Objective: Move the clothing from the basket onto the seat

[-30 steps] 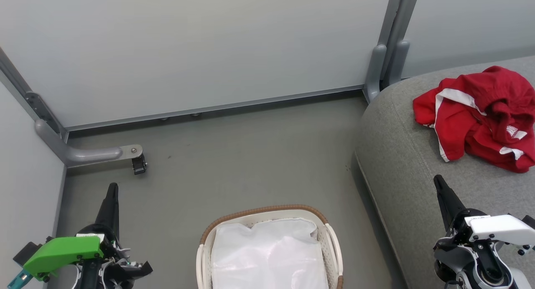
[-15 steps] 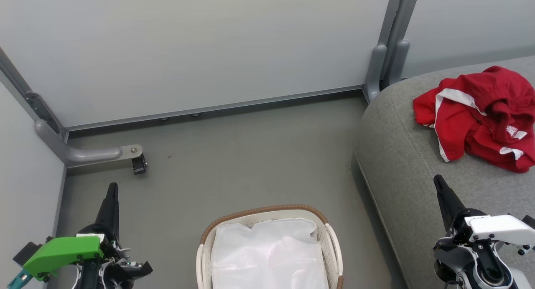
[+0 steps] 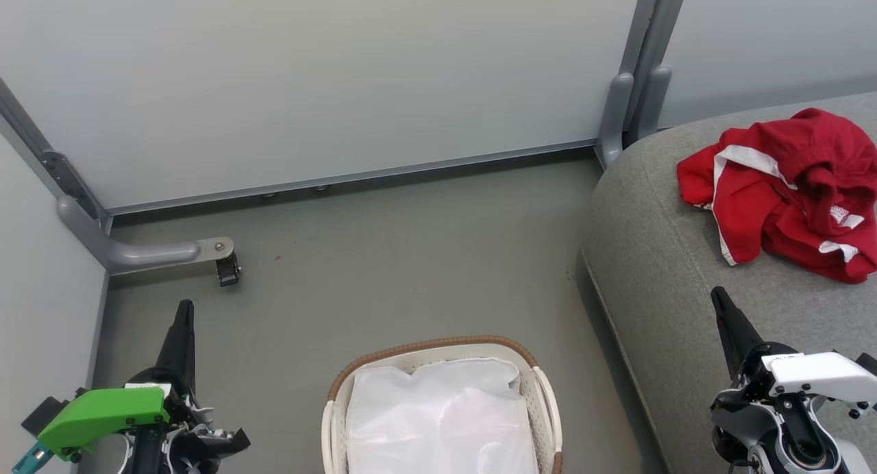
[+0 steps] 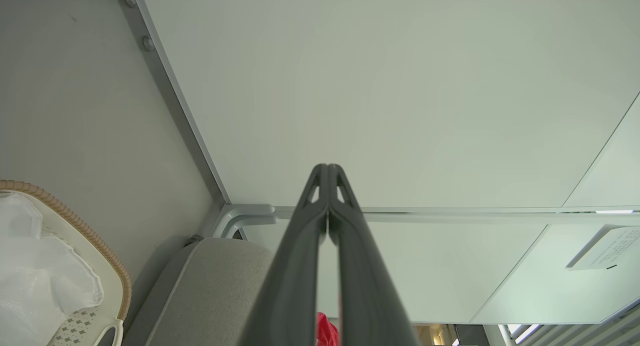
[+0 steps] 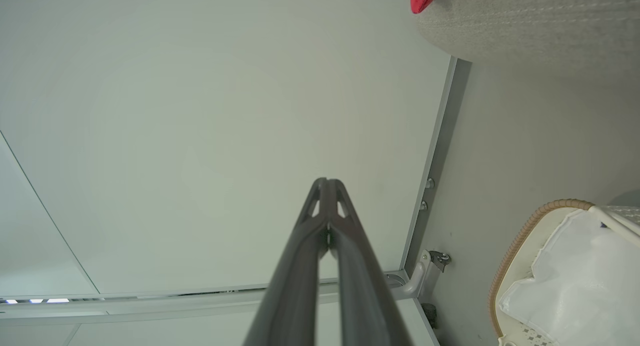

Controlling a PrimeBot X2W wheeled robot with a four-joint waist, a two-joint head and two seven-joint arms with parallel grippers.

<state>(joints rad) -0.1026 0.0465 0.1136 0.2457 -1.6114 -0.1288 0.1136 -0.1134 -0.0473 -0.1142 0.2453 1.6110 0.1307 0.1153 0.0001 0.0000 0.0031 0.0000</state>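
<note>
We're wrapping up: clothing [image 3: 788, 193] lying on seat [image 3: 658, 268], basket [image 3: 431, 344] holding liner [image 3: 438, 419] alone. We're keeping left gripper [image 3: 183, 308] and right gripper [image 3: 718, 296] pinched closed, empty; likely parking next.

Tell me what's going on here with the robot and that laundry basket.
Nothing is being handled right now. The left gripper and the right gripper are both shut and empty, raised on either side of the basket, which sits on the floor. The red clothing lies in a crumpled heap on the grey seat. What can be seen of the basket's inside is its white liner, with no red in it, so the move looks done.
</note>
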